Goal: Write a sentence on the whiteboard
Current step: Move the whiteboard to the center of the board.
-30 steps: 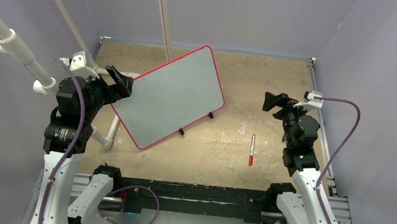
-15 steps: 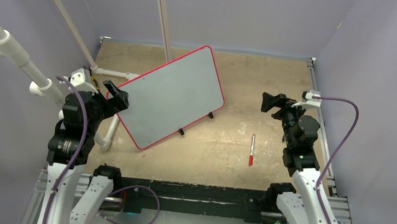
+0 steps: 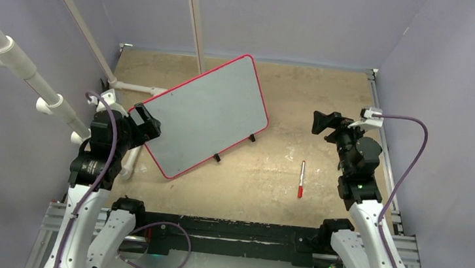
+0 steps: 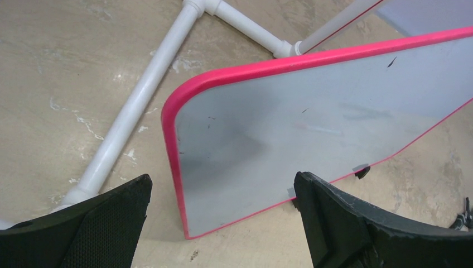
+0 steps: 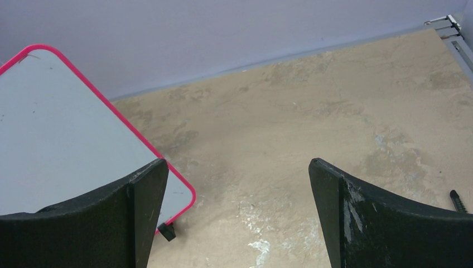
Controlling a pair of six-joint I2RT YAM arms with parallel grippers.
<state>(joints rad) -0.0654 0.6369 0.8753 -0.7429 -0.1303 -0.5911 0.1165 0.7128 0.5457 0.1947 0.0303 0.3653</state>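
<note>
The whiteboard (image 3: 207, 118) lies tilted on the table, with a red rim, a grey-white face and small black feet. No red lettering shows on it; the sentence is not in view. It also shows in the left wrist view (image 4: 312, 111) and the right wrist view (image 5: 56, 139). My left gripper (image 3: 146, 124) is open and empty, above the board's left corner. My right gripper (image 3: 320, 122) is open and empty, well right of the board. A red-capped marker (image 3: 301, 178) lies on the table near my right arm.
White PVC pipes (image 3: 135, 88) lie on the table left of the board, also seen in the left wrist view (image 4: 139, 100). More pipes slant up at the left (image 3: 18, 60) and the back (image 3: 193, 18). Purple walls enclose the table.
My left arm has lowered toward the table and my left gripper has moved down along the board's left side. The right gripper has barely moved. The board and marker lie still.
</note>
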